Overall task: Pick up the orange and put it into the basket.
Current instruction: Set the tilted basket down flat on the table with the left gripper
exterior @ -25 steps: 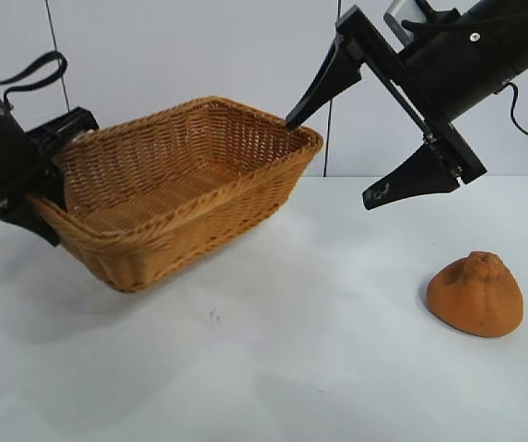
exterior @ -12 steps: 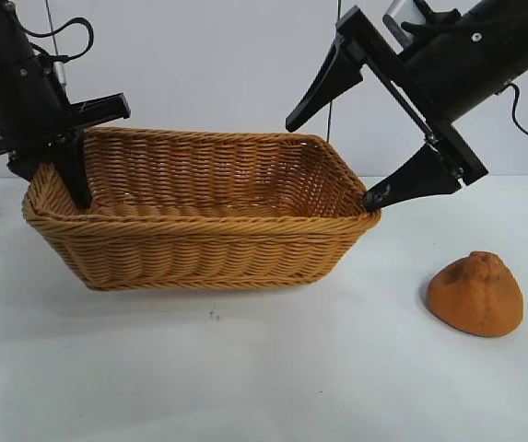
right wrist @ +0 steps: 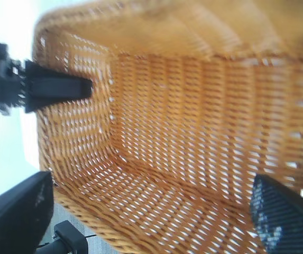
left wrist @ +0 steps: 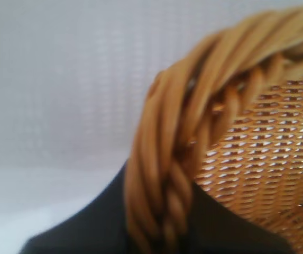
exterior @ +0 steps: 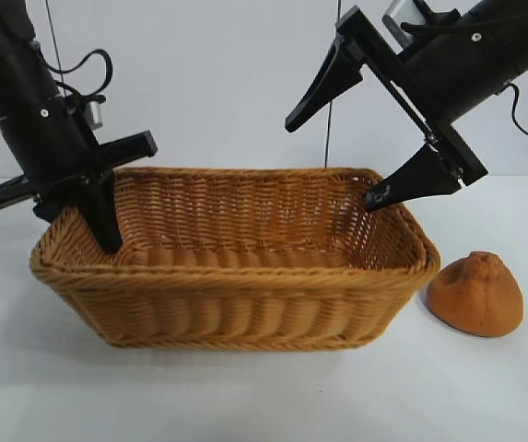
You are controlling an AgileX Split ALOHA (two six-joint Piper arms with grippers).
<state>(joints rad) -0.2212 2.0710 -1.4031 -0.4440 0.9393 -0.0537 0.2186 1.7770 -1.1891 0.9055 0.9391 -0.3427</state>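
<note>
The tan wicker basket (exterior: 245, 304) is held level just above the middle of the table. My left gripper (exterior: 99, 239) is shut on the braided rim at its left end, one finger inside the wall. In the left wrist view the rim (left wrist: 177, 159) runs between the black fingers (left wrist: 88, 233). My right gripper (exterior: 331, 161) hangs wide open above the basket's right end, holding nothing. Its wrist view looks down into the basket (right wrist: 193, 132). The dull-orange, knobbly orange (exterior: 477, 293) lies on the table just right of the basket, untouched.
White tabletop (exterior: 485, 396) stretches in front of the basket and around the orange. A pale wall stands behind. The left gripper's finger (right wrist: 56, 87) shows inside the basket's far end in the right wrist view.
The left arm has swung the basket from a tilted pose at the left to level and rightward, under the right gripper and close to the orange. The right arm and orange stayed still.
</note>
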